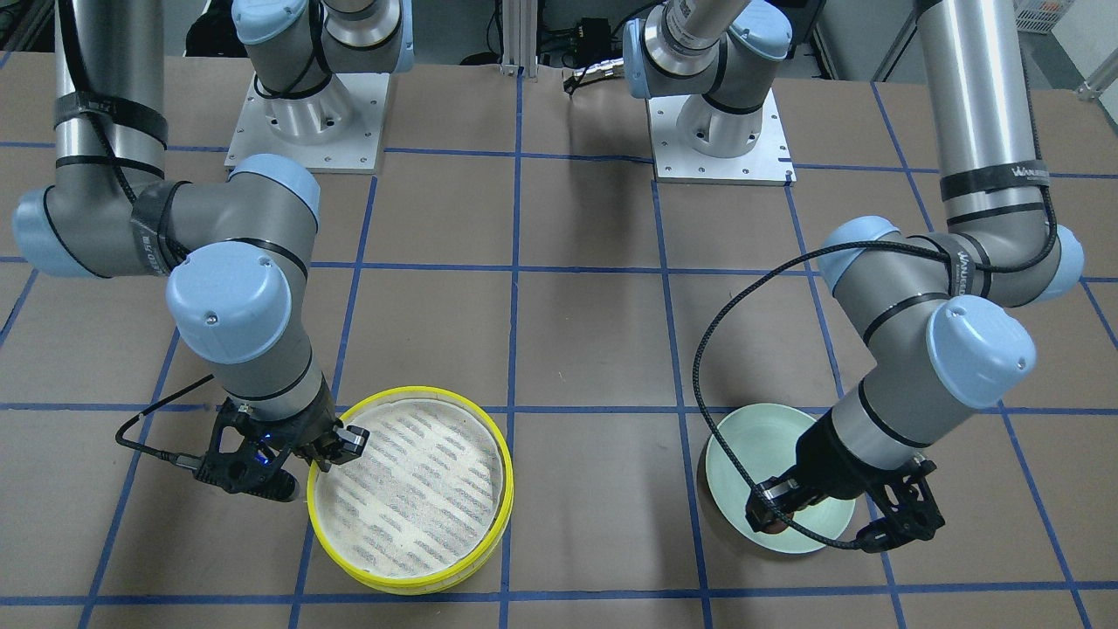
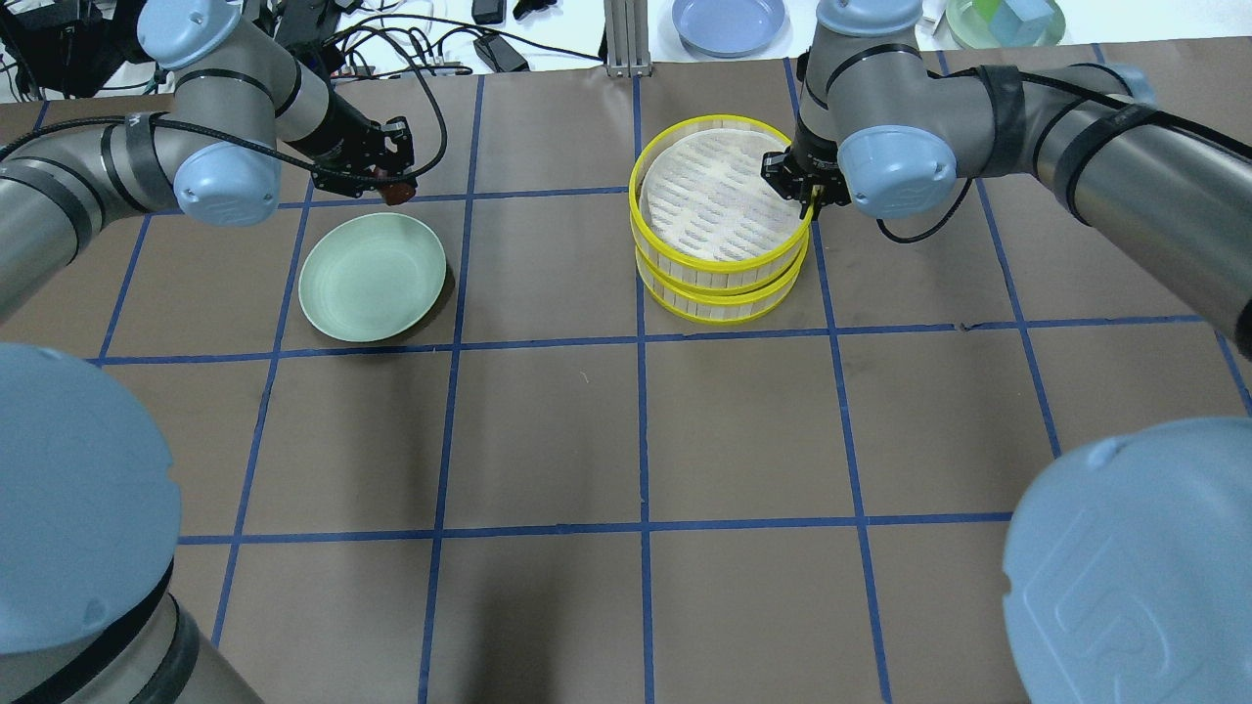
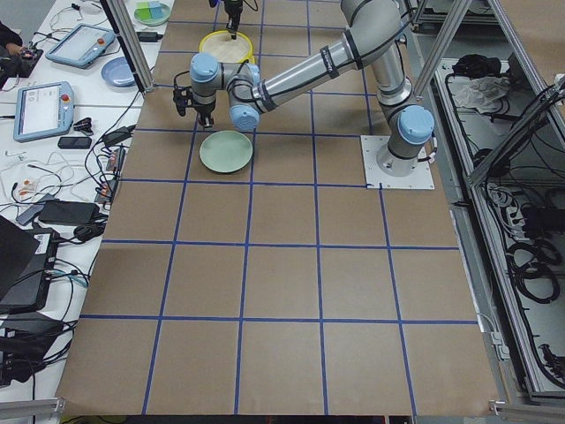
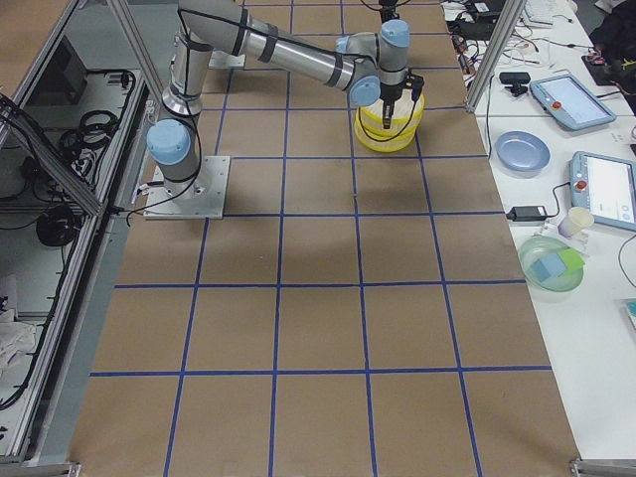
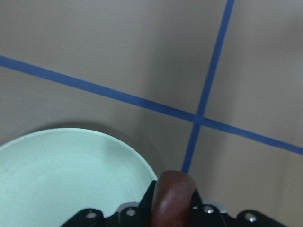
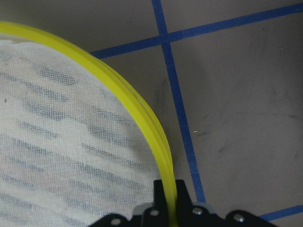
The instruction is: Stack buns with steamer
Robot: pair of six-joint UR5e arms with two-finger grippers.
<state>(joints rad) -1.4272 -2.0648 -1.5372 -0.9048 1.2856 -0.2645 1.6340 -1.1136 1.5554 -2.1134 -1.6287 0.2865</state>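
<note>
My left gripper (image 2: 391,186) is shut on the dark reddish-brown bun (image 2: 394,194) and holds it just past the far edge of the empty pale green plate (image 2: 372,279). The bun also shows between the jaws in the left wrist view (image 5: 173,198). The two yellow-rimmed steamer tiers stand stacked, the upper tier (image 2: 719,191) on the lower tier (image 2: 719,301). My right gripper (image 2: 807,196) is shut on the upper tier's yellow rim (image 6: 169,189). The upper tier's mesh floor (image 1: 410,489) is bare. The cream-white bun is out of view.
A blue plate (image 2: 729,20) and a green bowl (image 2: 1003,20) sit on the white bench beyond the table's far edge, among cables. The two arm bases (image 1: 306,122) stand at the robot's side of the brown, blue-taped table.
</note>
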